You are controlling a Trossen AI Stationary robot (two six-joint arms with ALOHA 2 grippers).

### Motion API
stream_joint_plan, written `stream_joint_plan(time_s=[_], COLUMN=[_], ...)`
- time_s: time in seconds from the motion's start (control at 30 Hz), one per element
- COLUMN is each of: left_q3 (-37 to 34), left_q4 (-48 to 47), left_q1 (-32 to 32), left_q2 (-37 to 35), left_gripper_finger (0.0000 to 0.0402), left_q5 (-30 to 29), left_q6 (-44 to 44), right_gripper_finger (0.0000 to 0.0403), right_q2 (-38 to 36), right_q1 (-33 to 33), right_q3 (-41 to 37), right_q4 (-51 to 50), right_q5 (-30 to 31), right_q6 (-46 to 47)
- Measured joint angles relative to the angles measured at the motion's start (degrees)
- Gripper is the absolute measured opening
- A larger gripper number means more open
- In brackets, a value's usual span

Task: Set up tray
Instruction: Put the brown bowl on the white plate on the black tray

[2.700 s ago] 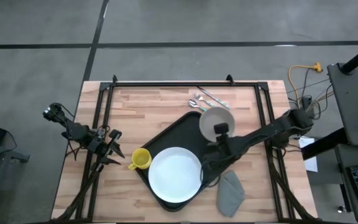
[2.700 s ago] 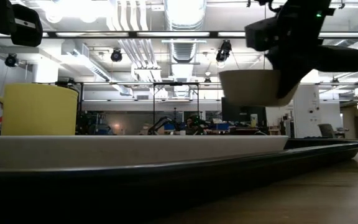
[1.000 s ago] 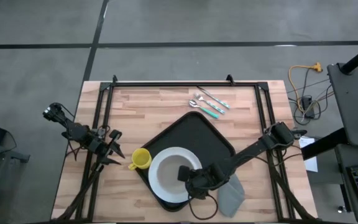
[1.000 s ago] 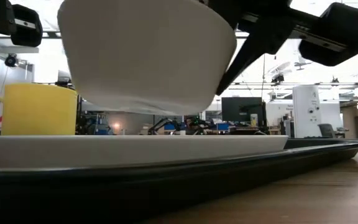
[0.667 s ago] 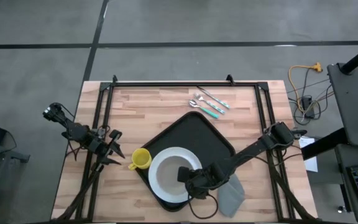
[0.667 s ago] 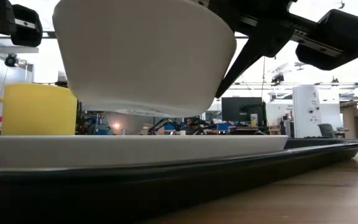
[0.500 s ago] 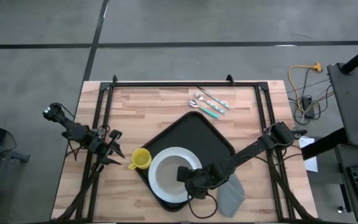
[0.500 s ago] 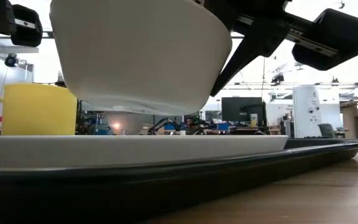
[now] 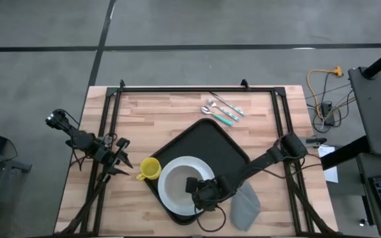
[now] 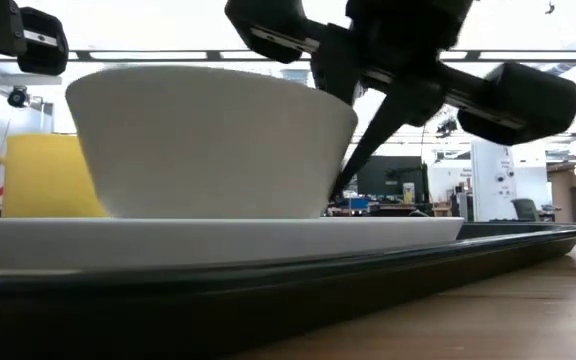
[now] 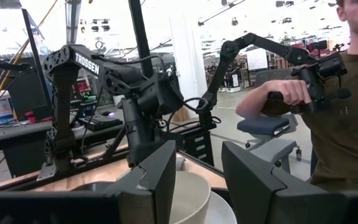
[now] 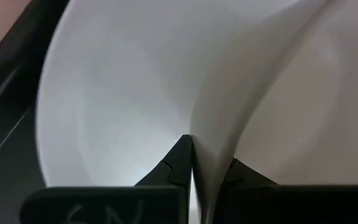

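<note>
The left claw (image 9: 119, 160) hangs at the left edge of the desk (image 9: 164, 112), off to the side of everything else. In its own wrist view its two dark fingers (image 11: 157, 177) stand well apart with nothing between them.

Just right of it a yellow mug (image 9: 149, 169) stands on the tray, in its left corner. The tray is a big black rectangle with rounded corners, turned at an angle so that one corner points toward the far edge of the desk; it lies in the middle of the desk, reaching to the near edge.

A round white plate (image 9: 170, 182) sits in the near half of the tray, and a white bowl (image 10: 208, 140) sits on the plate; from table height the bowl's base meets the plate with no gap. The right claw (image 9: 200, 192) is at the bowl's right side, its arm reaching in from the right edge of the desk. In the right wrist view the claw's tips are pinched on the bowl's thin wall, one inside and one outside.

A folded grey cloth (image 9: 247, 205) lies on the wood just off the tray's right near side. Some cutlery (image 9: 220, 109) with teal handles lies near the far edge, apart from the tray.
</note>
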Motion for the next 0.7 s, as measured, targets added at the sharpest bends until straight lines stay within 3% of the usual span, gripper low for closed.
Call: stream_joint_plan(time_s=[0.7], left_q3=[0.00], left_q4=[-0.15], left_q1=[-0.01], left_q2=[0.07], left_gripper_finger=[0.0116], left_q5=[-0.02], left_q6=[0.01], right_gripper_finger=[0.0008], right_q2=[0.69], right_q1=[-0.65], right_q3=[0.87], right_q4=[-2.76], right_q5=[-4.96], right_q6=[2.99])
